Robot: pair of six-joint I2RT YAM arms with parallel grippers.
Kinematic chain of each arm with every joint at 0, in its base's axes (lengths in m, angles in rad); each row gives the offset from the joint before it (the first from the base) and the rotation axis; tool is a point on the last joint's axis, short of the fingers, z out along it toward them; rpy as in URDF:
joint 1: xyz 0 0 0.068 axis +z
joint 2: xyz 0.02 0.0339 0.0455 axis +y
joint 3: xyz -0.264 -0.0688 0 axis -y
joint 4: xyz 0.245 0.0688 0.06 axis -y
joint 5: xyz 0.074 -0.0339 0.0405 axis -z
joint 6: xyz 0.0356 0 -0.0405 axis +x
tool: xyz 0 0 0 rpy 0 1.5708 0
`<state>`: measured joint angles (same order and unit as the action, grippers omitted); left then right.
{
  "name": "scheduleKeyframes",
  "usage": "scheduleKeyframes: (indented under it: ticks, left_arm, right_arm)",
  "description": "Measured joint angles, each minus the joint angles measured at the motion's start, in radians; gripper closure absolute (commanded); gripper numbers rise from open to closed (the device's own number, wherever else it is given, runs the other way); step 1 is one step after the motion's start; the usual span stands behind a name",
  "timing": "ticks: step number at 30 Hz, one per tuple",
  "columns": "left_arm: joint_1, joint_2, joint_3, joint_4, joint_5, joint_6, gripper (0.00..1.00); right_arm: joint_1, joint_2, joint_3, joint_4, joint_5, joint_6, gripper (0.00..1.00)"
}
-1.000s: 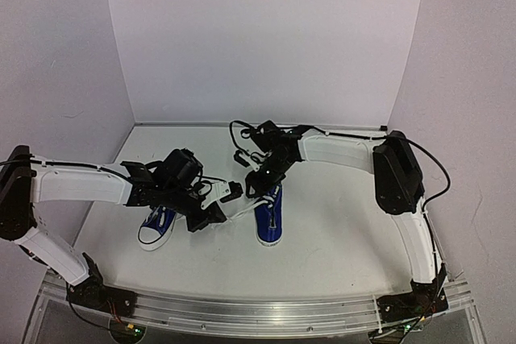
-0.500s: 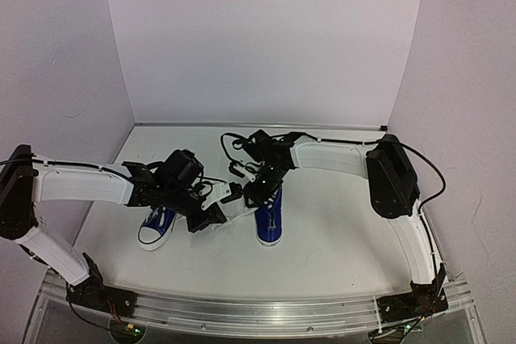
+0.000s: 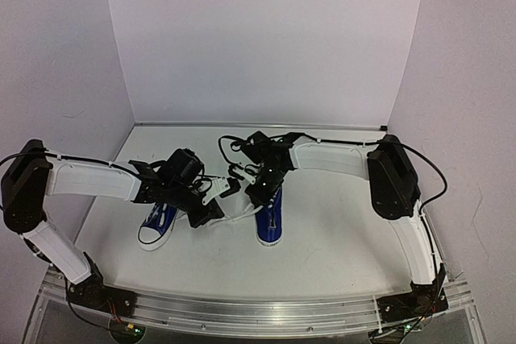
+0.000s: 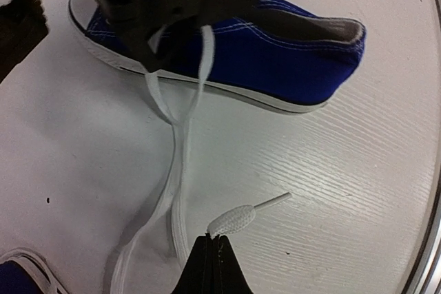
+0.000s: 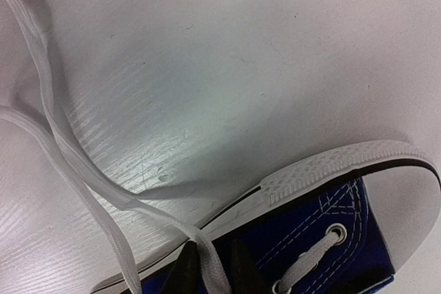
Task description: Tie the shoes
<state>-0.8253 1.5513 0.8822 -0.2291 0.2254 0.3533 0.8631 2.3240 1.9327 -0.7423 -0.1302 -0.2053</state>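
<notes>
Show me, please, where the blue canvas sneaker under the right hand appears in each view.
Top external: blue canvas sneaker at centre, toe towards the arm bases.
Left wrist: lying across the top.
Right wrist: bottom right corner.
Shared landmark: its loose white lace.

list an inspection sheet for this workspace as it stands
surface: white table, faint grain, a few specks
job's things: left sneaker and right sneaker, upright, apart; right one's white laces untied, trailing on the table
clutter: nothing seen
jaws: left jaws shut on the lace tip; right jaws narrow around a lace strand by the shoe, grip unclear
cables: black cables loop at the right wrist
surroundings: white walls; metal rail along the near edge
</notes>
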Motion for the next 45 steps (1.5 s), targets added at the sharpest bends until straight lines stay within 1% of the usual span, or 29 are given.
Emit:
scheduleKeyframes:
  ticks: [2,4,11,25,39,45]
  left_arm:
    - [0.027,0.011,0.000,0.029,0.007,-0.017,1.00]
    - [0.050,0.019,0.000,0.066,0.016,-0.032,1.00]
    - [0.077,0.070,0.000,0.236,0.072,-0.073,1.00]
    - [0.105,0.310,0.056,0.530,0.131,-0.149,1.00]
    - [0.106,0.424,0.146,0.646,0.132,-0.187,1.00]
    - [0.106,0.457,0.177,0.641,0.150,-0.186,1.00]
  right_arm:
    - [0.001,-0.014,-0.010,-0.001,0.003,-0.001,0.97]
    - [0.001,-0.032,-0.023,-0.002,0.004,0.001,1.00]
    - [-0.003,-0.085,-0.051,0.015,0.004,0.015,1.00]
    - [-0.069,-0.198,-0.200,0.106,-0.098,0.065,1.00]
    - [-0.097,-0.207,-0.234,0.159,-0.156,0.110,1.00]
    - [-0.112,-0.210,-0.251,0.171,-0.177,0.126,1.00]
